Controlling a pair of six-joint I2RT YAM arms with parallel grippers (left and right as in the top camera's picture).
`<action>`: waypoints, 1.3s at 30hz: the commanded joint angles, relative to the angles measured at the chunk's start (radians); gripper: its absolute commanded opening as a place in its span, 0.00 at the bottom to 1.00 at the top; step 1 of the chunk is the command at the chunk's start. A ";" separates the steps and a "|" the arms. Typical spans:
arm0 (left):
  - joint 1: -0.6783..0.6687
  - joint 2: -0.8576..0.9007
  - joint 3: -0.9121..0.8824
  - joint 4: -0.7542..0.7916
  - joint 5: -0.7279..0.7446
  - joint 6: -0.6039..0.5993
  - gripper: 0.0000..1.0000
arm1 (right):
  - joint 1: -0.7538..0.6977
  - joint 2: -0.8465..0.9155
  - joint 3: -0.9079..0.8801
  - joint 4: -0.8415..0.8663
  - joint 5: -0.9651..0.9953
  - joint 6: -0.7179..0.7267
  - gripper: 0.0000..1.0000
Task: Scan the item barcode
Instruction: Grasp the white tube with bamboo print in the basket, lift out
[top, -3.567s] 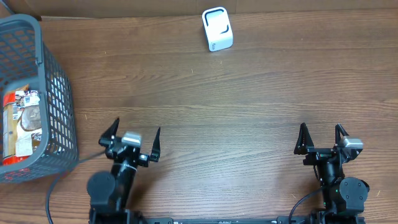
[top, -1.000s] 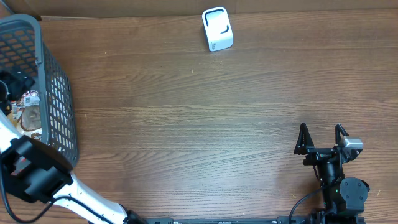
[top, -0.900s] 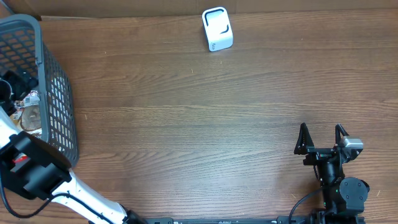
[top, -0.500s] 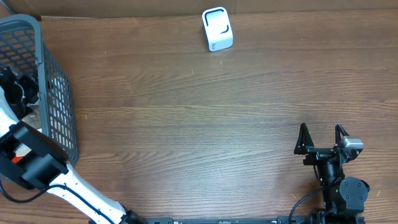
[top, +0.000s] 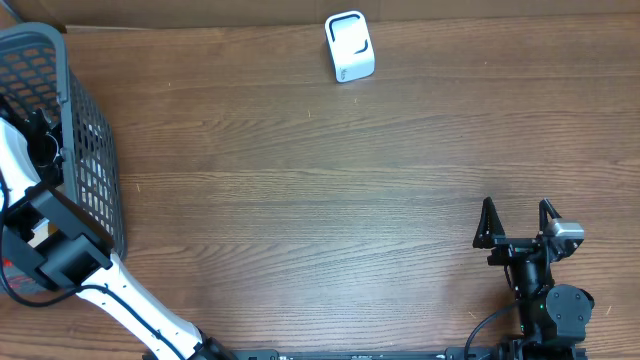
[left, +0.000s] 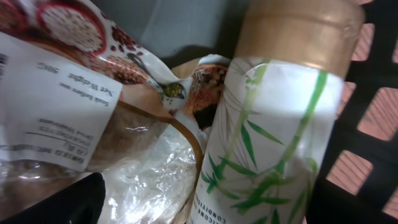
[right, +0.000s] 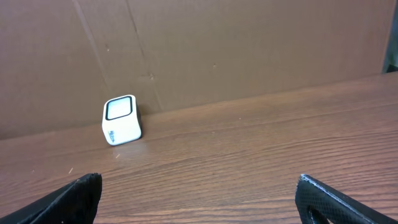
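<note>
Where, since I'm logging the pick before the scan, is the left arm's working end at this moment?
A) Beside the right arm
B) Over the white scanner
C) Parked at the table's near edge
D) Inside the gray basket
D: in the overhead view the left arm extends into the gray basket, and its wrist camera sits close on a bamboo-print bottle and a labelled food bag.

Even soft light; left wrist close-up blurry, slightly overexposed.

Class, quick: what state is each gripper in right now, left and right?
Left gripper: open, over the bamboo-print bottle, not closed on it.
Right gripper: open, empty.
</note>
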 joint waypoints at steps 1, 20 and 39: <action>-0.047 0.082 0.002 -0.005 -0.029 0.006 0.91 | -0.004 -0.010 -0.010 0.005 0.006 -0.003 1.00; -0.055 0.117 0.364 -0.253 -0.102 -0.097 0.04 | -0.004 -0.009 -0.010 0.005 0.006 -0.003 1.00; -0.064 0.006 0.944 -0.539 -0.103 -0.116 0.04 | -0.004 -0.009 -0.010 0.005 0.006 -0.003 1.00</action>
